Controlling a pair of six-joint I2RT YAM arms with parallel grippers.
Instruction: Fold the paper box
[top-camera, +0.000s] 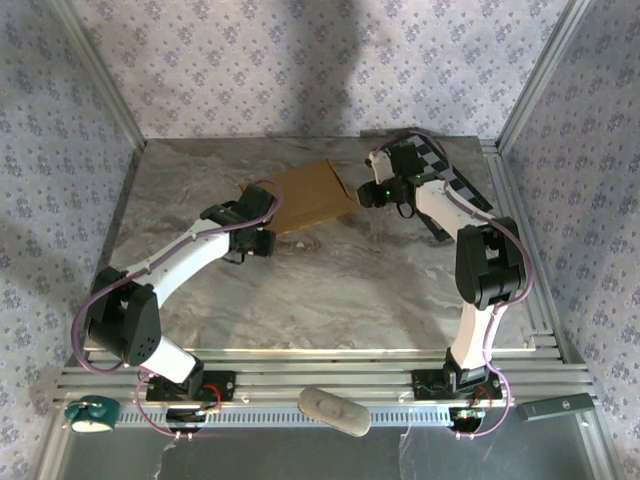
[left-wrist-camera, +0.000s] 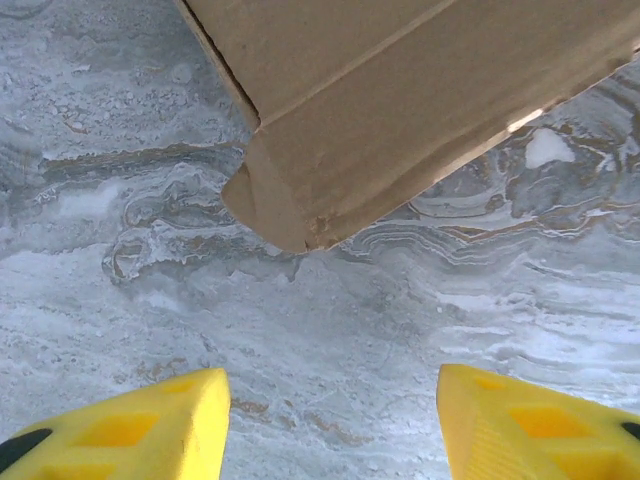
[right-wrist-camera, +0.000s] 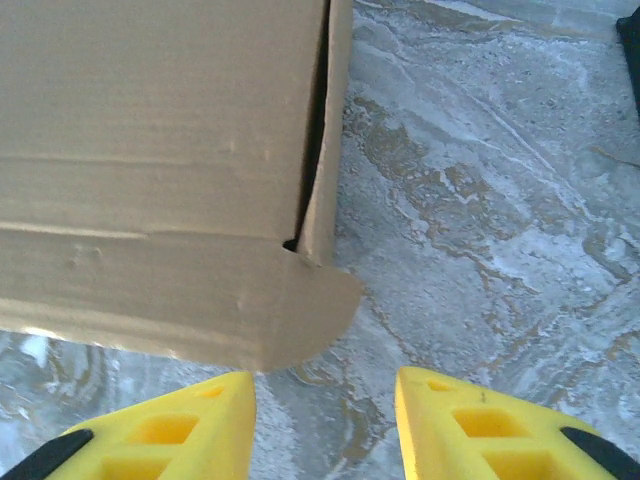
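The paper box (top-camera: 312, 194) is a closed tan cardboard mailer lying on the marble table between my two grippers. My left gripper (top-camera: 262, 206) sits at its near-left corner, open, with its yellow fingers (left-wrist-camera: 150, 430) apart over bare table and the box corner (left-wrist-camera: 290, 215) just ahead, not touched. On the other side, my right gripper (top-camera: 368, 193) is open beside the box's right end. In the right wrist view the box (right-wrist-camera: 160, 160) shows a rounded front flap (right-wrist-camera: 300, 320) hanging over its edge, close above the left yellow finger (right-wrist-camera: 170, 430).
A black-and-white checkerboard panel (top-camera: 450, 175) lies at the back right under the right arm. The marble table (top-camera: 330, 290) spreads out in front of the box. Patterned walls enclose the back and sides. A grey object (top-camera: 333, 410) rests on the front rail.
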